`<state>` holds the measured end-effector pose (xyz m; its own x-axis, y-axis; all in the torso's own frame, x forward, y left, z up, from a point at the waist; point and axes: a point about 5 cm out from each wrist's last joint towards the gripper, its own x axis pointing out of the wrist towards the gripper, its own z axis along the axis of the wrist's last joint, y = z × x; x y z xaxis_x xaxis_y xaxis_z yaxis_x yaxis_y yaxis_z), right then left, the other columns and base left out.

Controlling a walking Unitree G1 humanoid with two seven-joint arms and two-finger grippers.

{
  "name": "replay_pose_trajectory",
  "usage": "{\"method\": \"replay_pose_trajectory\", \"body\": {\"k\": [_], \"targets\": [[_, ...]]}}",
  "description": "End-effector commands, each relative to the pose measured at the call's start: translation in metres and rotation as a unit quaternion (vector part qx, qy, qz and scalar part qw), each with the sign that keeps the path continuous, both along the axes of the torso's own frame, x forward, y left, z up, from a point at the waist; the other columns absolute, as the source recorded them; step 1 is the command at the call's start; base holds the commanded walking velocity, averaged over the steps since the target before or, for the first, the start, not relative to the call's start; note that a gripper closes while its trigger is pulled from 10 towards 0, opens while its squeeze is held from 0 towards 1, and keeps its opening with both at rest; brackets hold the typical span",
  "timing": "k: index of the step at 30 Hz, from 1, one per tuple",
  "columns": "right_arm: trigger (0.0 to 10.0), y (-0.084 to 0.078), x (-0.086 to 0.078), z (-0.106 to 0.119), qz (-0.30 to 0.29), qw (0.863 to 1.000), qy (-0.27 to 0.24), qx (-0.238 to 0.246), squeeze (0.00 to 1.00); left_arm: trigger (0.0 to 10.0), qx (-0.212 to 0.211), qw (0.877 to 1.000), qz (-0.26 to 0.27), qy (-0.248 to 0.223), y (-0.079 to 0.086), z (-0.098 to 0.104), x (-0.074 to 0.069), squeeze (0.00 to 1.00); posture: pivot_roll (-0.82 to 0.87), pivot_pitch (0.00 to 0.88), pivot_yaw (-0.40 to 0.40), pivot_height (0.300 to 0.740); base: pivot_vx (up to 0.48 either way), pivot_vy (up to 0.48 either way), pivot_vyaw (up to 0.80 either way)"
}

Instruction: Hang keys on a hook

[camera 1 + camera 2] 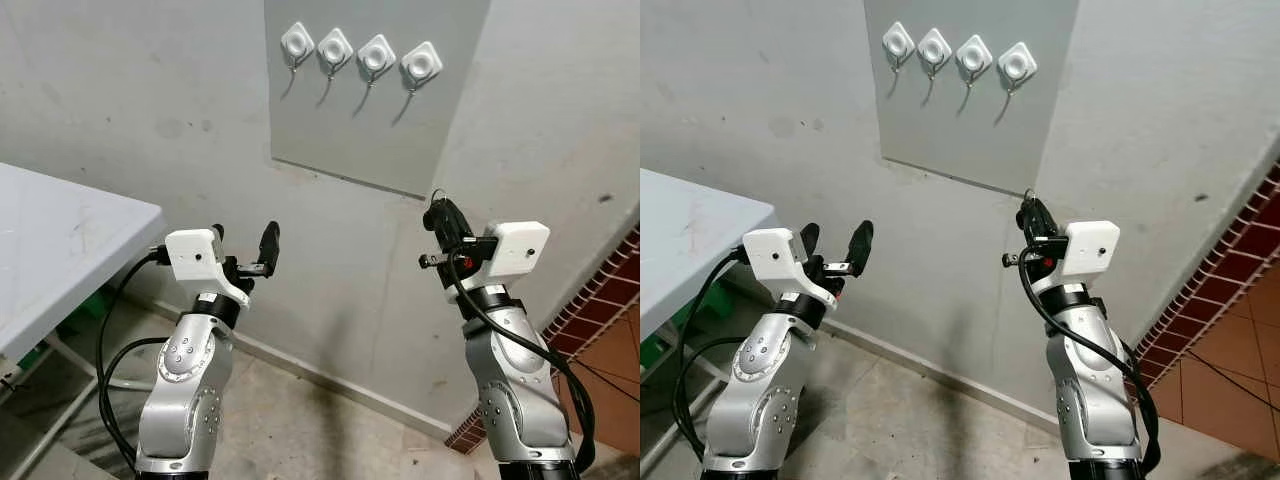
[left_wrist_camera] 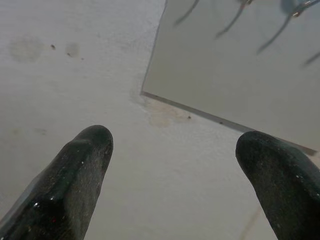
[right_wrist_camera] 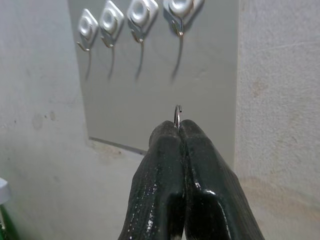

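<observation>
Apparently upright, the key ring [image 3: 177, 116] protrudes from the right end effector [image 3: 179, 131].

Four hooks [image 1: 360, 52], one key ring [image 3: 177, 115], two tools.

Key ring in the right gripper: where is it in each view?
Left eye: key ring at the right gripper tip, under the grey panel.
Right eye: under the panel's lower right corner.
Right wrist: poking up between shut fingertips.
Left wrist: not seen.
Shared landmark: the hooks.

silver arms [image 1: 185, 385], white wrist cameras [image 1: 195, 253], black cables [image 1: 108, 330]
</observation>
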<state>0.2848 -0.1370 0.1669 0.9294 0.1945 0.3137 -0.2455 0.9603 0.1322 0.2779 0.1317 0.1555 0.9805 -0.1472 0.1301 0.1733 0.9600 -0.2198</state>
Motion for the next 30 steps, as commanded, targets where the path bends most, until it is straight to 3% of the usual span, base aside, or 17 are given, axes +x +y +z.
{"method": "replay_pose_trajectory", "body": {"k": [1,7,15,24,27,30], "targets": [[10.0,-0.003,0.001,0.002,-0.003,1.000,-0.004,-0.005,0.00,10.0,-0.003,1.000,-0.006,-0.006,-0.005,0.004,0.000,0.00,0.03,0.000,-0.025,0.740,0.472,0.000,0.00],[10.0,-0.003,0.000,0.001,0.000,1.000,-0.003,-0.007,0.00,10.0,-0.005,1.000,-0.002,-0.012,-0.006,0.005,-0.001,0.00,0.03,0.000,-0.028,0.740,0.397,0.000,0.00],[10.0,-0.001,0.001,0.001,0.009,1.000,0.000,-0.010,0.00,10.0,-0.002,1.000,0.002,-0.002,-0.007,0.004,0.000,0.00,0.03,0.000,-0.031,0.740,0.000,0.000,0.00],[10.0,0.007,0.002,0.004,0.045,0.999,-0.004,-0.016,0.00,10.0,0.033,0.998,-0.036,-0.026,-0.016,0.014,0.001,0.00,0.03,0.000,-0.035,0.740,0.000,0.000,0.00],[10.0,0.016,0.007,0.012,0.081,0.996,-0.019,-0.025,0.00,10.0,0.045,0.994,-0.087,-0.045,-0.030,0.022,0.002,0.00,0.03,0.000,-0.037,0.740,0.000,0.000,0.00],[10.0,0.017,0.010,0.014,0.088,0.995,-0.024,-0.026,0.00,10.0,0.042,0.993,-0.096,-0.049,-0.033,0.025,0.003,0.00,0.03,0.000,-0.036,0.740,0.000,0.000,0.00]]}}
